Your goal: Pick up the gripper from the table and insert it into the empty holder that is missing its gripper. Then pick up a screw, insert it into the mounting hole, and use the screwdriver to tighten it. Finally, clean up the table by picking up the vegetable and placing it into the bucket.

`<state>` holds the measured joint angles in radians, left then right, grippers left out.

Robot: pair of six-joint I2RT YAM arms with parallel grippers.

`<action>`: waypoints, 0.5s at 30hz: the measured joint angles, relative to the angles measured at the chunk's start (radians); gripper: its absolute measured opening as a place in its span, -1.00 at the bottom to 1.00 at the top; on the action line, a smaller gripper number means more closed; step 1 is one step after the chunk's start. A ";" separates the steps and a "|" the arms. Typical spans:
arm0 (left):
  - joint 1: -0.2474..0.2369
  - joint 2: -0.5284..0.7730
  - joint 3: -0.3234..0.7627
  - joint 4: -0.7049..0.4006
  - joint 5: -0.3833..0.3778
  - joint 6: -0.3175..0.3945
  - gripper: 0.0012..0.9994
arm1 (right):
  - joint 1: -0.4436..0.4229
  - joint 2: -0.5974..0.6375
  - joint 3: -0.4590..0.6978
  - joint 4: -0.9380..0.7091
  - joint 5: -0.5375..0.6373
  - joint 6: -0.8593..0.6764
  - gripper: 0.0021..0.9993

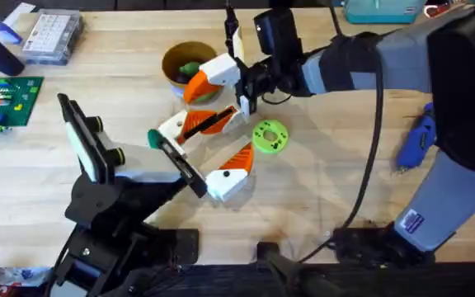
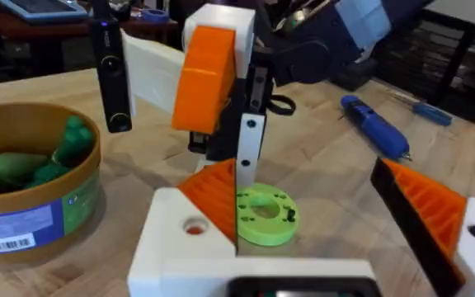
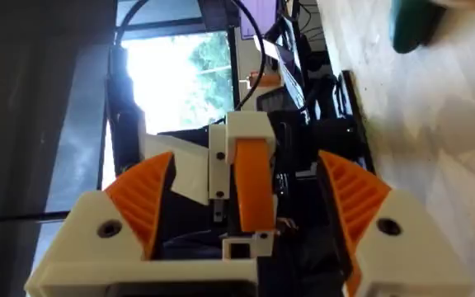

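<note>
Step in hand: I judge it is the last one, the clean-up; the green vegetable lies inside the bucket
Right gripper: it hangs just beside the bucket rim with its orange fingers spread well apart, grasping nothing that I can see
Piece between its fingers: an orange and white piece shows there; I cannot tell what carries it
How to do it well: you lift the right arm straight up first and only then draw it back, so it does not push the light bucket
The gripper: it sits at the holder, near the teal knob; from here I cannot tell if the screw is tight
Left gripper: released, its fingers wide apart and low over the table
In the way: the left gripper lies just under your path back, and the green disc is just beside it
Screwdriver: it lies well apart at the right side, so it does not disturb you
</note>
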<state>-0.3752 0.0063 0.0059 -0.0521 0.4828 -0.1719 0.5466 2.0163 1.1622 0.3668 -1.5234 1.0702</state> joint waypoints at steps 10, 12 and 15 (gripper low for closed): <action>0.000 0.000 0.000 0.000 0.000 0.000 0.99 | -0.120 0.000 0.000 0.000 0.000 -0.001 0.99; 0.000 0.000 0.000 0.000 0.000 0.000 0.99 | -0.154 0.000 0.000 0.000 0.000 -0.001 0.99; 0.000 0.000 0.000 0.000 0.000 0.000 0.99 | -0.196 0.000 0.000 0.000 0.004 -0.001 0.99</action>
